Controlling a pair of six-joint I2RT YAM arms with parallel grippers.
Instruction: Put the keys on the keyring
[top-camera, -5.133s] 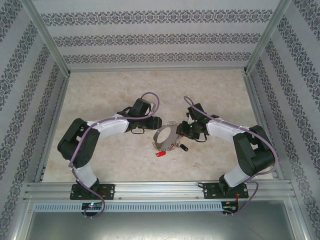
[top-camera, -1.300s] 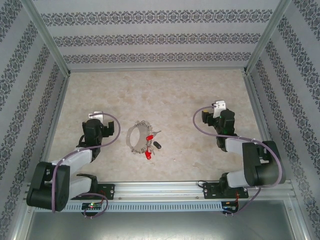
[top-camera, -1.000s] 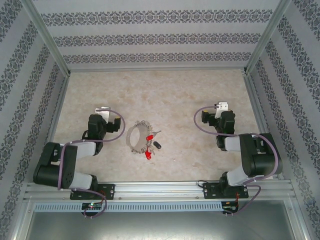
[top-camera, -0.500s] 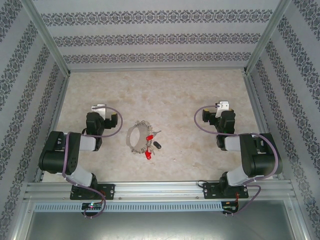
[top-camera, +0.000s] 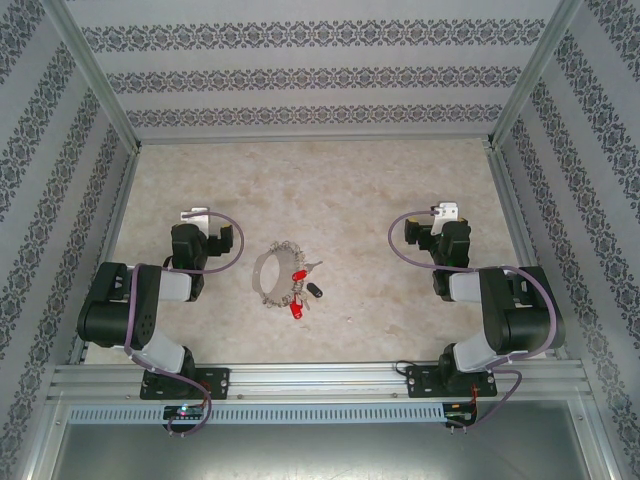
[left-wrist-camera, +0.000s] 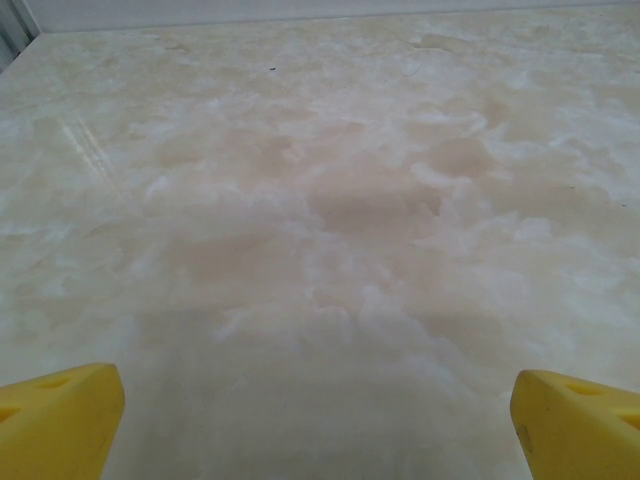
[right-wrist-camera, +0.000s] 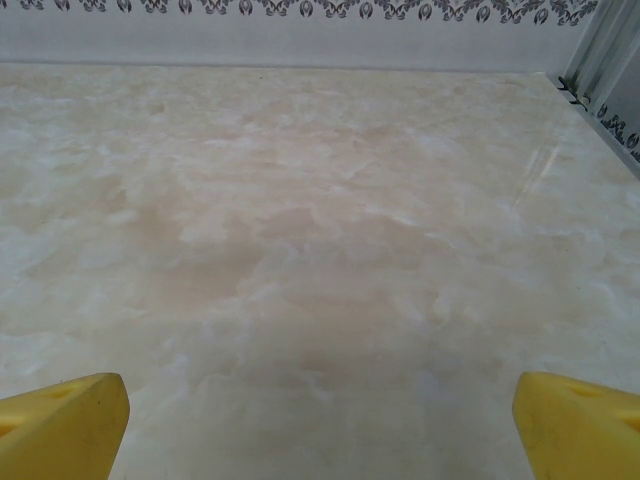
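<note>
Backed away from the middle since five seconds ago: left gripper (left-wrist-camera: 320, 430) out to the left side of the surface (top-camera: 330, 190), right gripper (right-wrist-camera: 320, 430) out to the right, both well apart from the ring. Shifted leftward too over that span, the keyring (top-camera: 268, 270), lying flat near the middle of the surface, somewhat left of centre. Clustered along its right and near rim, the keys (top-camera: 300, 288) — two red tags (top-camera: 298, 277), one at the right edge and one at the near-right, with a black head (top-camera: 315, 290) just beside them and a silver blade (top-camera: 314, 265) poking toward the far right. Cannot tell whether threaded through the ring's small loops or merely touching it. Both grippers spread wide — yellow fingertips (left-wrist-camera: 60, 420) at the bottom corners of each wrist view, holding nothing, hovering over bare marbled surface.
</note>
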